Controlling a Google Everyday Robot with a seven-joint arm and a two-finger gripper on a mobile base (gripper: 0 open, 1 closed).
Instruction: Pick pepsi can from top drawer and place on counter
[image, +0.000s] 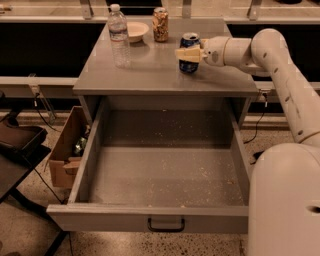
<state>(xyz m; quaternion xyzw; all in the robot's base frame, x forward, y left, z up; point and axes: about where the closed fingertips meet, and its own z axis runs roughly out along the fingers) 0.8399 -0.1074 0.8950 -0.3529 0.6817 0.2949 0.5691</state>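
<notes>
Your hand (188, 54) is at the right side of the flat grey desk (150, 75), with its tan fingers pinching the small dark blue pepsi can (188, 66) with the silver top. The can is upright and low over the desk, but I cannot tell whether its base is touching.

If you let go before the base is seated, the can may tip and roll off the near edge into the wide grey metal top drawer (165, 175), which is pulled out and has nothing in it. Pulling away before the fingers are well spread would drag the can over. A swing to the far left could knock the tan-orange patterned can (160, 24).

The desk is smooth and level. It also carries a clear plastic water bottle (119, 37) and a pale shallow bowl (136, 31) on its far left. A brown cardboard box (67, 145) stands left of the drawer on a speckled floor.
</notes>
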